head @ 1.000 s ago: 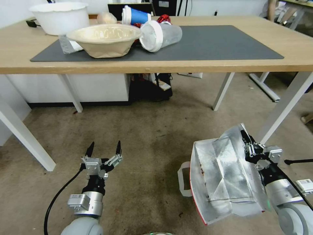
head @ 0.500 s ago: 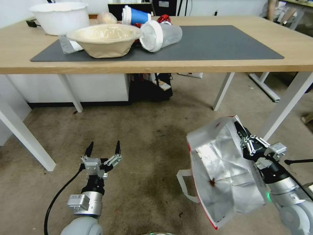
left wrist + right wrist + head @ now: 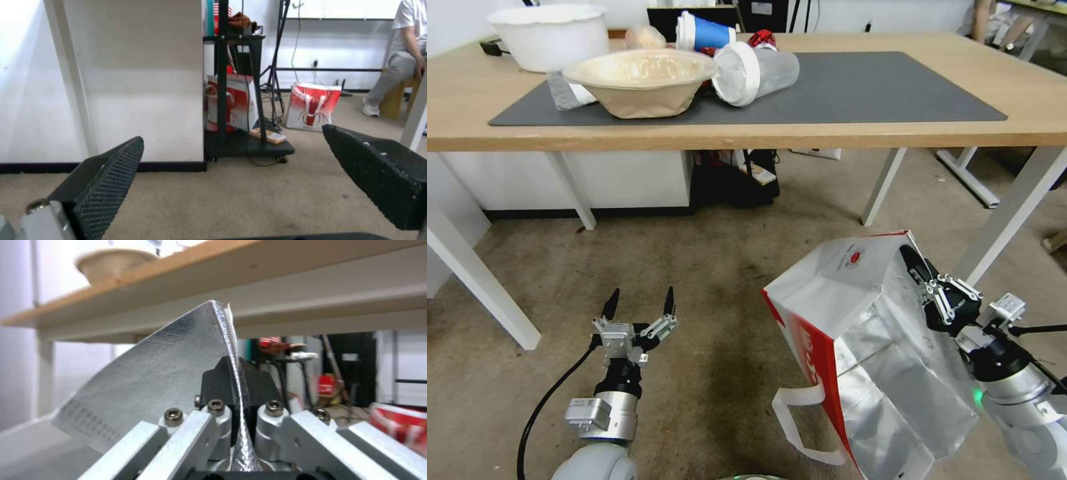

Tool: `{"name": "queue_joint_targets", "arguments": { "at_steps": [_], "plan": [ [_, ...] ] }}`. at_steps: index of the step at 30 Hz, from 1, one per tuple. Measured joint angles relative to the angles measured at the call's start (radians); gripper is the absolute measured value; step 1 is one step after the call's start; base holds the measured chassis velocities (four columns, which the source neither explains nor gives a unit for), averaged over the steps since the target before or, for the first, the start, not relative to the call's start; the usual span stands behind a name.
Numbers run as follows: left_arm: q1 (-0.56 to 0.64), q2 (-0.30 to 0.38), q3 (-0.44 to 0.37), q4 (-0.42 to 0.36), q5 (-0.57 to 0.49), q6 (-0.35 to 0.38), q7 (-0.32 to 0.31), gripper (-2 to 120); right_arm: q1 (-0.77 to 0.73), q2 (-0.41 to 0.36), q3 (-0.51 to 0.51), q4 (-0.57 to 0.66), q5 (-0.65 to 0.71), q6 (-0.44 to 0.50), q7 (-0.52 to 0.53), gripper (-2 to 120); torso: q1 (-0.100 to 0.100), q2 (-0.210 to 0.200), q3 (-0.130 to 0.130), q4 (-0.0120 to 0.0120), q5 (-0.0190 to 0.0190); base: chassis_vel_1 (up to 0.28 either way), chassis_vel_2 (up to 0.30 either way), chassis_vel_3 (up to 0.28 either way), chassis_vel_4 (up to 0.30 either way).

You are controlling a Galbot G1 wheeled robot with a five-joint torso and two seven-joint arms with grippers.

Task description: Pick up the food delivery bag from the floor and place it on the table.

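Gaping foil-lined food delivery bag (image 3: pixel 854 313) hangs tilted.

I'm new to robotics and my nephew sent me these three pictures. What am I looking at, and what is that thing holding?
It is a two-armed robot seen through its own cameras. The wide picture comes from its head, looking down at a carpeted floor and a table bearing a grey mat, bowls and cups. The other two come from cameras on its wrists. The right gripper pinches the foil-lined rim of a food delivery bag, white with red sides, tilted by the table's leg. The left gripper hangs open and idle above the carpet.
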Motion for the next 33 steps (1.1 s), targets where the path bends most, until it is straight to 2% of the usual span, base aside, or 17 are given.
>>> {"name": "queue_joint_targets", "arguments": {
  "at_steps": [6,15,20,28,33],
  "plan": [
    [-0.004,0.000,-0.001,0.009,-0.015,-0.004,0.016,100,0.016,-0.018,-0.011,0.017,0.106,-0.053,-0.059,0,0.000,0.000,0.000,0.0000,0.0000,0.000,0.000,0.000,0.000],
    [-0.005,0.007,-0.006,0.006,-0.026,-0.016,0.015,100,0.030,-0.052,-0.019,0.049,0.191,-0.134,-0.110,0,0.000,0.000,0.000,0.0001,0.0000,0.000,0.000,0.000,0.000],
    [-0.004,0.007,-0.007,0.009,-0.030,-0.032,0.022,100,0.027,-0.061,-0.019,0.059,0.222,-0.177,-0.170,0,0.000,0.000,0.000,0.0000,0.0000,0.000,0.000,0.000,0.000],
    [-0.002,0.005,-0.015,0.010,-0.037,-0.067,0.069,100,0.020,-0.073,-0.005,0.082,0.261,-0.223,-0.265,0,0.000,0.000,0.000,0.0000,0.0000,0.000,0.000,0.000,0.000],
    [-0.003,0.003,-0.015,0.004,-0.034,-0.080,0.069,100,0.019,-0.080,0.005,0.087,0.285,-0.243,-0.305,0,0.000,0.000,0.000,0.0000,0.0000,0.000,0.000,0.000,0.000]
  ]
}}
